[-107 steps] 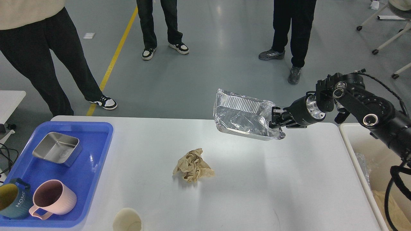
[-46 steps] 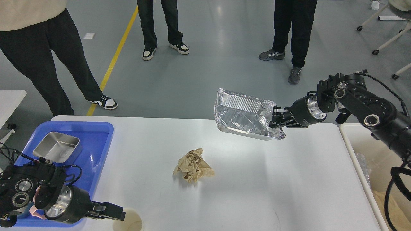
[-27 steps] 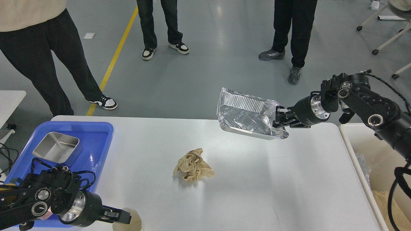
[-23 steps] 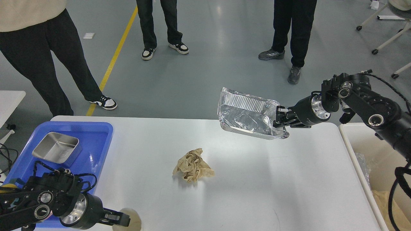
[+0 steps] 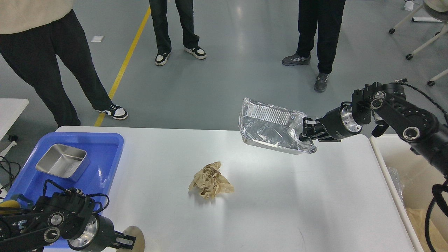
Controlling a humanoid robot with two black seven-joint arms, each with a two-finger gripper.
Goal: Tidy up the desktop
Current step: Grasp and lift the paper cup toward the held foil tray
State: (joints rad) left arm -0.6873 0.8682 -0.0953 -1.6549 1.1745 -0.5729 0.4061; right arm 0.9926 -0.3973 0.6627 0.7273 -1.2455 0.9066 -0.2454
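— Right, where are we on the bench [image 5: 266, 210]?

— Big white top fills the lower half of the head view, rounded corners, everything else sitting on it or just off its edges. Over at two o'clock the right claw [image 5: 305, 130] is pinching the near-right rim of a crumpled foil tray [image 5: 271, 127], and that tray is up in the air, tilted so its open side faces us, hanging over the far edge of the bench.

— And the left side?

— Left claw [image 5: 126, 242] is down at seven o'clock, low at the frame's bottom edge, right against a pale round cup [image 5: 134, 238]. It's small and dark there, so whether the fingers are spread or pressed together I can't tell.

— Anything loose in the middle?

— One crumpled brown paper wad [image 5: 211, 180], dead centre, well apart from both arms. At nine o'clock a blue tray [image 5: 105, 154] holds a steel container [image 5: 62, 162]. At four o'clock, a cream bin [image 5: 385, 168] sits just beside the bench's right edge.
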